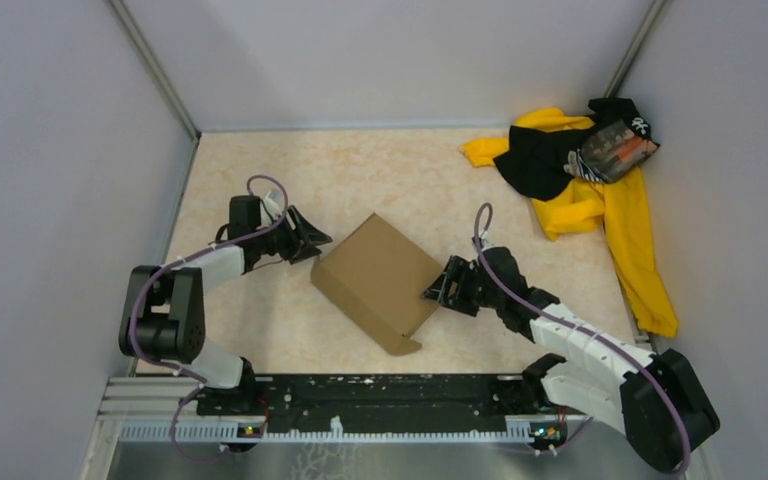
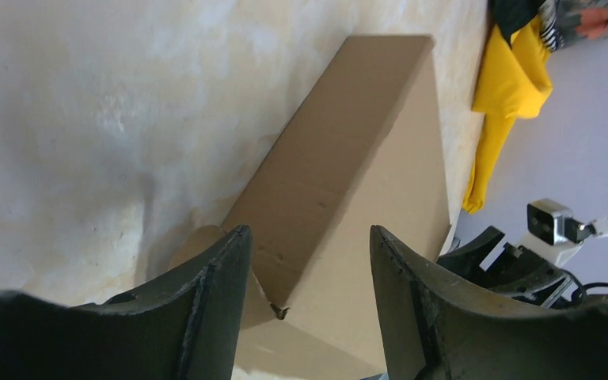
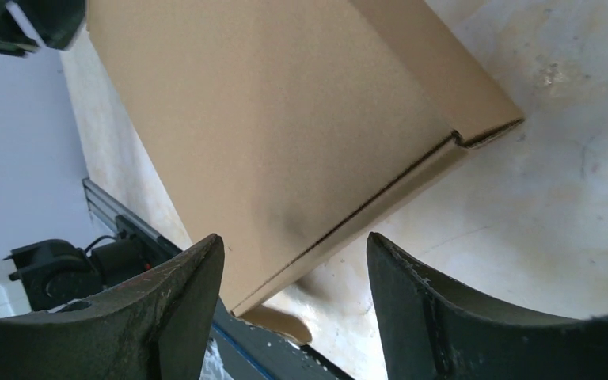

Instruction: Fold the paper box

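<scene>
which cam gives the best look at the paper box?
Top external: the whole paper box shows, flap included. Left wrist crops it to a side wall and top; right wrist to the top panel and seam.

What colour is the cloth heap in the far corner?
Cloth heap: yellow and black, clearest in the top external view.

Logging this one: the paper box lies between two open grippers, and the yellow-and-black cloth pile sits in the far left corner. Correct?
No. The cloth pile sits in the far right corner, as the top external view shows. The paper box does lie between the open left gripper and right gripper.
</scene>
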Available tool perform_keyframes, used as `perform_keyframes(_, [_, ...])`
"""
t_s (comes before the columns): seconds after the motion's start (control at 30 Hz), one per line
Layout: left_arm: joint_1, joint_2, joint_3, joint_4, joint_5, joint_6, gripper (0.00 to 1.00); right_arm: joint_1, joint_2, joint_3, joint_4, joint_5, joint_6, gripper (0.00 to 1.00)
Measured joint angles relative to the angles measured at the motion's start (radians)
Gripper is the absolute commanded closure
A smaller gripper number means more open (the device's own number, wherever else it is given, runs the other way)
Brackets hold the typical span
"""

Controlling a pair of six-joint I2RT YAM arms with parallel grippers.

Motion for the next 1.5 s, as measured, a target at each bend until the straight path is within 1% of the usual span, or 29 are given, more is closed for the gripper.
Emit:
perform_keyframes(0.1, [-0.003,0.014,-0.047,0.041,0.022,0.000,0.37,0.001,0.028,-0.013,0.064,-0.021,0.026,0.33])
perform_keyframes(0.27, [-0.015,0.025,-0.080,0.107,0.039,0.000,0.37,0.001,0.093,-0.012,0.158,-0.035,0.037,0.33])
perform_keyframes(0.43, [-0.014,0.011,-0.118,0.143,0.026,0.004,0.37,-0.002,0.225,0.057,0.173,-0.040,0.011,0.33])
perform_keyframes(0.63, [-0.008,-0.091,-0.202,0.150,-0.018,0.018,0.37,-0.053,0.371,0.175,0.182,-0.042,-0.055,0.33])
perform_keyframes(0.87, [-0.016,-0.228,-0.292,0.066,-0.024,0.022,0.35,-0.136,0.480,0.247,0.241,-0.106,-0.111,0.33])
perform_keyframes(1.03, [-0.018,-0.281,-0.306,0.010,-0.026,0.035,0.34,-0.151,0.477,0.245,0.246,-0.162,-0.135,0.32])
perform_keyframes(1.17, [-0.018,-0.294,-0.306,-0.007,-0.027,0.045,0.34,-0.151,0.436,0.224,0.244,-0.190,-0.144,0.32])
perform_keyframes(1.5, [-0.018,-0.313,-0.297,-0.076,-0.047,0.067,0.31,-0.153,0.349,0.184,0.196,-0.208,-0.147,0.31])
